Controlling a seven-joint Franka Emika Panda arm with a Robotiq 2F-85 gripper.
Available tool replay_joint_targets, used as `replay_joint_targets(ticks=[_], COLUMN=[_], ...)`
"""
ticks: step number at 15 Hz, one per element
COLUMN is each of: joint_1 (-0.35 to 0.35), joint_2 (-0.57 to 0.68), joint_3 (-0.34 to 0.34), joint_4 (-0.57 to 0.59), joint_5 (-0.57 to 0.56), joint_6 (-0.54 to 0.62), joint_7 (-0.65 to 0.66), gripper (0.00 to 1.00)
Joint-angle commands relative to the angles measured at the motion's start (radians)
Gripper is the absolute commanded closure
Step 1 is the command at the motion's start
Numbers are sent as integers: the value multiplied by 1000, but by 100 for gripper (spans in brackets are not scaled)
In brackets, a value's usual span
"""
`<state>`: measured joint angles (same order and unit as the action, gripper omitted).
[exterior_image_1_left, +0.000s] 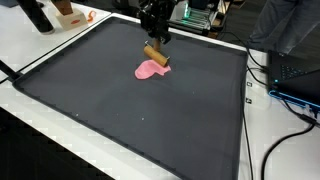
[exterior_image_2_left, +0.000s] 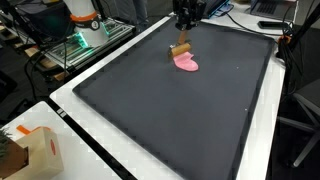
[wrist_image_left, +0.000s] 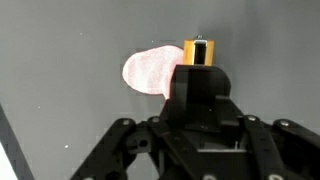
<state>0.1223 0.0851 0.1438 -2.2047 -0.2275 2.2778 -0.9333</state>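
My gripper (exterior_image_1_left: 156, 40) hangs over the far middle of a dark mat (exterior_image_1_left: 120, 120) and is shut on a tan wooden roller (exterior_image_1_left: 156, 55), holding it by its upright handle. The roller's cylinder touches or sits just above a flat pink patch (exterior_image_1_left: 149, 70) on the mat. Both exterior views show this, with the gripper (exterior_image_2_left: 183, 33), the roller (exterior_image_2_left: 181, 49) and the pink patch (exterior_image_2_left: 187, 64). In the wrist view the roller (wrist_image_left: 200, 52) sticks out past the black gripper (wrist_image_left: 200, 78), with the pink patch (wrist_image_left: 148, 72) beside and behind it. The fingertips are hidden by the gripper body.
The mat (exterior_image_2_left: 170, 120) lies on a white table (exterior_image_2_left: 80, 135). A cardboard box (exterior_image_2_left: 28, 152) stands at the table's near corner. An orange and white object (exterior_image_2_left: 84, 18) and equipment stand beyond the mat. Cables and a dark device (exterior_image_1_left: 298, 85) lie at the side.
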Motion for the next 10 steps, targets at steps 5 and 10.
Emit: replay_joint_targets(ticks=[5, 10], joint_1=[-30, -39], joint_2=[8, 31], joint_3=[-6, -12], joint_4=[-70, -72], joint_5=[29, 11], joint_6=[134, 178], joint_7=[-121, -146], gripper=[75, 75])
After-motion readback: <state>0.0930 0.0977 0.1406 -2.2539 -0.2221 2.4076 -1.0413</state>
